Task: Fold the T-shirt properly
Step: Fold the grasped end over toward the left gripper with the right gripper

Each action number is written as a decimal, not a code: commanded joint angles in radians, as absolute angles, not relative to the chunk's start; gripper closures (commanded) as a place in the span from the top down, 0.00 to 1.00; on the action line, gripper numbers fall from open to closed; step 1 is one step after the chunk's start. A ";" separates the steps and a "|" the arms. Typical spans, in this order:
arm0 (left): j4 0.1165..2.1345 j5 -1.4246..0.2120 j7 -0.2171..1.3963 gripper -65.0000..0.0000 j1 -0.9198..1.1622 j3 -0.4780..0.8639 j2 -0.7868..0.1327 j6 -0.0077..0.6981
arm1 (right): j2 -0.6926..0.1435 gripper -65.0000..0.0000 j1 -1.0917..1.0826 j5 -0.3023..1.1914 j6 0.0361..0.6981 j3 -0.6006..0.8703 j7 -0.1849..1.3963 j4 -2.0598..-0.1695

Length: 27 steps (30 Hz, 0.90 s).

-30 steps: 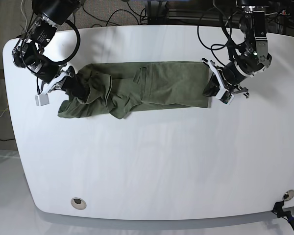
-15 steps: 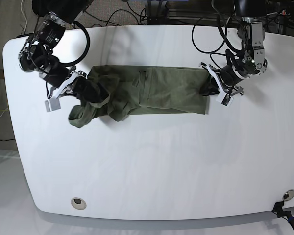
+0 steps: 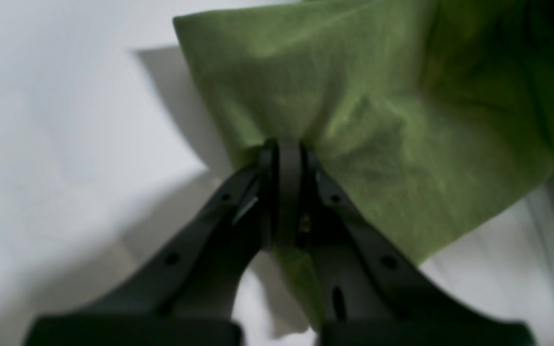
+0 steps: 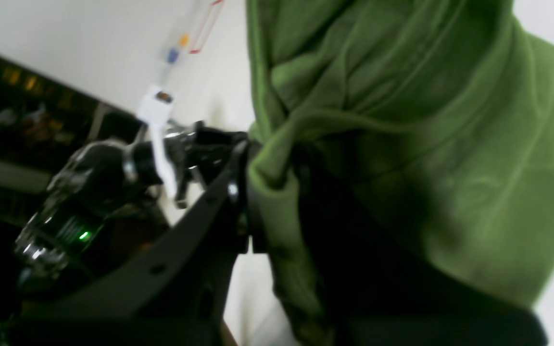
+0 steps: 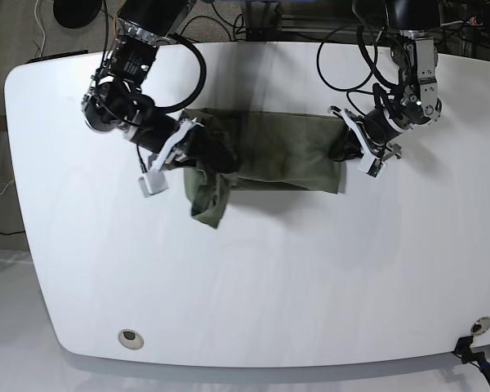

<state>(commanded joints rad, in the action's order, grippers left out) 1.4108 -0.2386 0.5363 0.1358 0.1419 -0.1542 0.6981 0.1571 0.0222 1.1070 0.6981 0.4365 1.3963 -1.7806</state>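
Stretching across the far half of the white bench (image 5: 229, 286), the olive T-shirt (image 5: 278, 155) is pinched at both ends: the left tool (image 5: 355, 151) is clamped on the edge at the shirt's right end in the base view, and the right tool (image 5: 198, 149) is closed on a bunched fold near its other end, a lump of cloth hanging below it. Only the left wrist view shows the left tool's fingers (image 3: 286, 192) pressed flat together with fabric squeezed between them, while the right wrist view shows thick rolled folds draped over the right tool's finger (image 4: 231, 192).
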 joint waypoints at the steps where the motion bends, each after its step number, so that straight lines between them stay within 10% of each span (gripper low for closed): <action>1: 1.408 -0.240 0.536 0.00 0.136 0.142 -0.154 0.698 | 0.157 0.00 0.024 1.112 0.697 0.409 1.396 -1.781; 20: 1.406 -0.240 0.536 0.00 0.136 0.113 -0.143 0.698 | 0.157 0.00 0.005 1.214 0.624 0.124 1.199 -1.662; 27: 1.412 -0.240 0.536 0.00 0.140 0.107 -0.143 0.698 | 0.151 0.00 0.005 1.213 0.496 0.039 1.099 -1.662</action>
<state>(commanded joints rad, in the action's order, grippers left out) 1.4124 -0.2401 0.5363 0.1404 0.1066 -0.1435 0.6981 0.1511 0.0054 1.2129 0.4964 0.0391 1.0994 -1.6625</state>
